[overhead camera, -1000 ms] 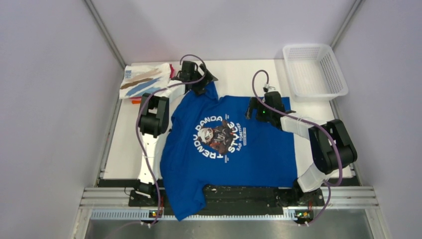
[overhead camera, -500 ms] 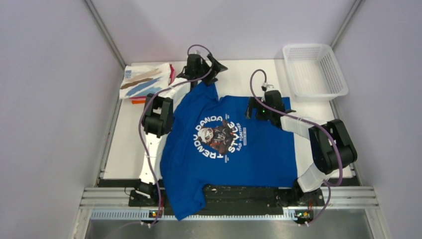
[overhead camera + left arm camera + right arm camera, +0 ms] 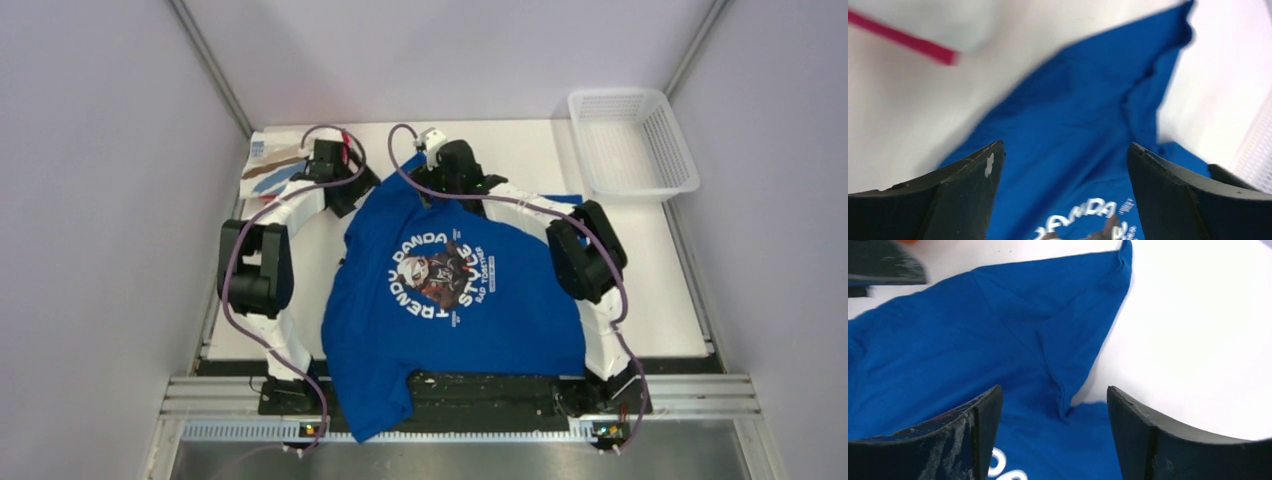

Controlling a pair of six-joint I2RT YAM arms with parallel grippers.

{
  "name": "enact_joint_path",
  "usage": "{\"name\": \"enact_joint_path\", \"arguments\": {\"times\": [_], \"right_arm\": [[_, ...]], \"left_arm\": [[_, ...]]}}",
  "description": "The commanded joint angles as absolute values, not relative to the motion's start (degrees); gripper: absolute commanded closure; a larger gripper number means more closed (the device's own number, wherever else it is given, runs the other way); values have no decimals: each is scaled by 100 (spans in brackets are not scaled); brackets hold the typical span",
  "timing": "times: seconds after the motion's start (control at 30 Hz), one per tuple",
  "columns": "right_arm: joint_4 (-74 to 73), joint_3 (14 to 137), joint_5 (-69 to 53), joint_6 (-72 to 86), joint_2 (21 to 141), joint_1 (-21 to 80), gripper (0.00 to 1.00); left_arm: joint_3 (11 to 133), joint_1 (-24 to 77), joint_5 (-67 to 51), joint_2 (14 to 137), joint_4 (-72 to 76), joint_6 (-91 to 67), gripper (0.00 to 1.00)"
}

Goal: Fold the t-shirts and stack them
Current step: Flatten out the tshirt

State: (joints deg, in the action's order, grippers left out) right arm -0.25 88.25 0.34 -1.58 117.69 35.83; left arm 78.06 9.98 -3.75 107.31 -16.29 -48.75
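**A:** Where was the blue t-shirt point(image 3: 500, 320)?

**B:** It was spread face up across the middle of the white table point(image 3: 520, 150), with the round panda print point(image 3: 437, 272) near its centre. One near corner hung over the table's front edge and onto the metal rail point(image 3: 470, 395) by the arm bases.

**A:** And the left gripper point(image 3: 1063, 160)?

**B:** It was over the far left part of the shirt. Its jaws stood wide apart with nothing between them. The wrist view showed blue cloth and bare table below, and it was blurred.

**A:** Was the right gripper point(image 3: 1053, 400) the same?

**B:** It was also apart and empty. It hung above the shirt's far edge, over a sleeve that lay creased and pointed away from the arms. Bare table showed to one side of that sleeve. I couldn't tell whether either gripper touched the cloth.

**A:** How close were the two grippers?

**B:** They were near each other at the far side of the shirt, left beside right.

**A:** Were there other shirts?

**B:** A folded white shirt point(image 3: 270, 162) with brown and blue streaks lay in the far left corner, just beside the left gripper. The left wrist view also caught a red strip point(image 3: 903, 40), too blurred to identify.

**A:** Anything else?

**B:** A white mesh basket point(image 3: 630, 140) sat at the far right corner, well apart from the blue shirt.
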Motion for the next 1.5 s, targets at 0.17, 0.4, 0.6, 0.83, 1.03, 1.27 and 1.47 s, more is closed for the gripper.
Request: {"name": "enact_joint_path", "arguments": {"times": [0.17, 0.4, 0.6, 0.83, 1.03, 1.27, 1.47], "right_arm": [[-1224, 11265, 549, -2229, 13560, 3804, 49], [-1345, 12038, 355, -2235, 14196, 3905, 50], [-1462, 12436, 310, -2144, 14567, 3945, 50], [-1226, 12465, 37, -1838, 14467, 3956, 48], [-878, 12601, -92, -1457, 14426, 3982, 46], [-971, 12712, -282, -1499, 14613, 4014, 45], [-1548, 13192, -229, -1742, 15052, 4030, 44]], "left_arm": [[7498, 853, -146, 10837, -2324, -4517, 28], [7365, 811, -60, 10969, -2414, -4473, 45], [7168, 773, -53, 10997, -2375, -4518, 49], [7140, 773, -54, 11068, -2385, -4535, 50], [7122, 765, 158, 11056, -2435, -4544, 50], [7141, 765, 117, 11081, -2460, -4559, 50], [7121, 765, 172, 11001, -2487, -4548, 50]]}}
